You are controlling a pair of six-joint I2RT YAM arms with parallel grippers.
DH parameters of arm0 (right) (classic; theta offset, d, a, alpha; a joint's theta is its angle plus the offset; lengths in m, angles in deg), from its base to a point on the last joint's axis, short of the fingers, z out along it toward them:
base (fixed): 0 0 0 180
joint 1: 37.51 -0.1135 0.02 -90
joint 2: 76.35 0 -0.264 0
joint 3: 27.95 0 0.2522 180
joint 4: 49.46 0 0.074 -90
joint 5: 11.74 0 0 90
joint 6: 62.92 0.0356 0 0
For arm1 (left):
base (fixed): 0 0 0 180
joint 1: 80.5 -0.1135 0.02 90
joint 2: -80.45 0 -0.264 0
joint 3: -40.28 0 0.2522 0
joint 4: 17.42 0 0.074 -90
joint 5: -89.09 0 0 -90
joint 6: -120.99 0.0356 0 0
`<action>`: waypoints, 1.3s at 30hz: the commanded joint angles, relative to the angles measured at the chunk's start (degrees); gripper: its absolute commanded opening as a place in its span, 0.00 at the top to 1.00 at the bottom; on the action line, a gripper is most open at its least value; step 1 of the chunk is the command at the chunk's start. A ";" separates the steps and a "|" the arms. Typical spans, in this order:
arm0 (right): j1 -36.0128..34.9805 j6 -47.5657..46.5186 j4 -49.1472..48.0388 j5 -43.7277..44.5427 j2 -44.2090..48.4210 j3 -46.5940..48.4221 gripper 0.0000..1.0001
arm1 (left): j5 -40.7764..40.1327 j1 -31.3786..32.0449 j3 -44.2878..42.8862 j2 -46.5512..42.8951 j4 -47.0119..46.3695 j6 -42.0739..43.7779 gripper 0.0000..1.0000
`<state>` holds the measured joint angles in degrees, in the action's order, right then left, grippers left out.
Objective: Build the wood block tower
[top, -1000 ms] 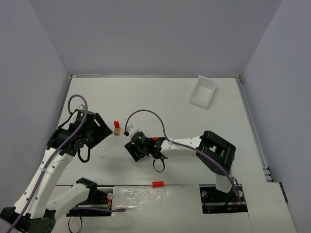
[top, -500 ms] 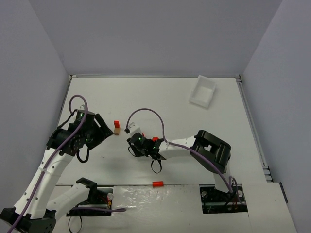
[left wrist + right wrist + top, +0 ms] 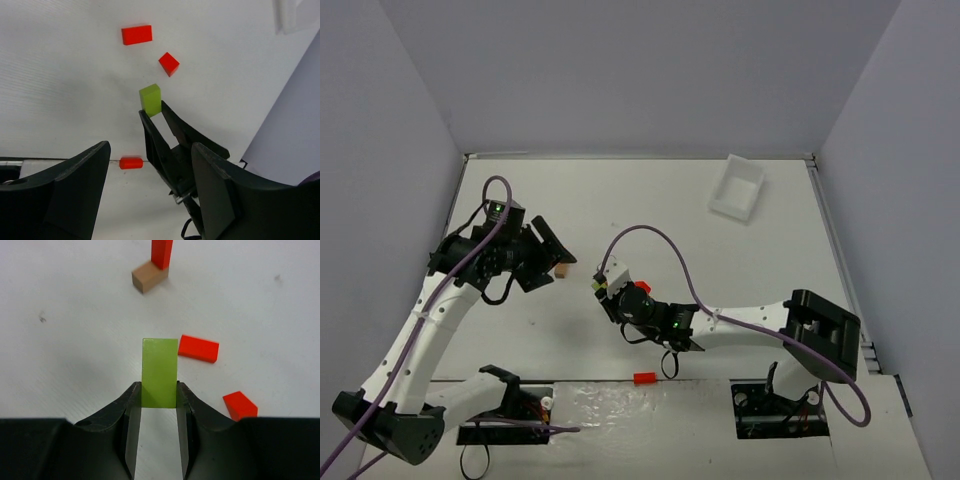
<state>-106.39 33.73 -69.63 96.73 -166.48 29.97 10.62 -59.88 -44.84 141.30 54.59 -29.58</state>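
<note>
My right gripper (image 3: 159, 400) is shut on a lime green block (image 3: 159, 372), held upright above the table; in the top view the block (image 3: 599, 283) shows at the gripper's tip (image 3: 606, 287). Ahead of it a tan block (image 3: 148, 277) lies with a red block (image 3: 161, 252) standing upright against it. Two loose red blocks (image 3: 198, 348) (image 3: 240, 405) lie to the right. My left gripper (image 3: 556, 266) is open and empty, right by the tan block (image 3: 564, 270); it hides the upright red block there. The left wrist view shows the lime block (image 3: 150, 99) in the right fingers (image 3: 156, 137).
A white tray (image 3: 738, 187) sits at the far right of the table. A small red cylinder (image 3: 643, 379) lies at the table's near edge, also in the left wrist view (image 3: 131, 163). Purple cables loop over both arms.
My left gripper has moved a little to the right, over the tan and red blocks. My right arm has swung its elbow right, and its gripper now shows the lime block at its tip.
</note>
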 commanded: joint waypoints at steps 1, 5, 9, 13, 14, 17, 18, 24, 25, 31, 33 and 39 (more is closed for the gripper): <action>-1.35 -5.89 -10.77 6.20 5.33 -1.06 1.00 | 6.95 0.45 -5.21 3.03 -2.08 -3.30 0.37; -2.11 -11.43 -12.17 8.37 8.02 -0.86 1.00 | 10.30 1.84 -9.21 7.20 -2.08 -4.01 0.37; -2.52 -15.62 -12.21 8.99 9.12 0.41 1.00 | 12.72 2.26 -10.23 8.99 -2.23 -4.38 0.37; -2.78 -18.41 -12.21 10.01 9.74 1.32 1.00 | 14.22 2.68 -10.20 10.25 -2.19 -3.86 0.37; -2.87 -19.00 -12.21 10.01 10.04 1.40 1.00 | 14.64 2.68 -9.78 10.46 -2.23 -3.86 0.37; -3.13 -20.47 -12.21 9.92 10.68 1.40 1.00 | 15.66 2.68 -9.12 11.67 -2.26 -3.35 0.37; -3.23 -21.25 -12.21 9.86 10.83 1.35 1.00 | 15.91 2.68 -9.14 12.24 -2.24 -3.07 0.37; -4.01 -25.31 -12.21 9.83 12.14 1.63 1.00 | 17.47 2.68 -10.26 15.35 -2.17 -1.48 0.38; -4.06 -25.99 -12.21 9.83 12.09 1.79 1.00 | 17.63 2.68 -10.37 15.67 -2.17 -1.33 0.38; -4.31 -28.53 -11.74 9.66 12.01 2.90 1.00 | 17.91 2.59 -12.01 18.42 -2.08 -0.88 0.39; -4.33 -28.95 -11.62 9.70 11.87 3.02 1.00 | 17.74 2.59 -12.78 19.23 -2.11 -0.87 0.41; -4.24 -29.61 -11.59 9.92 11.33 3.15 1.00 | 18.86 2.68 -14.89 21.42 -2.17 -0.78 0.47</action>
<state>-110.32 5.55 -76.54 104.91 -156.88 30.07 27.69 -57.60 -56.54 162.80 53.11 -30.94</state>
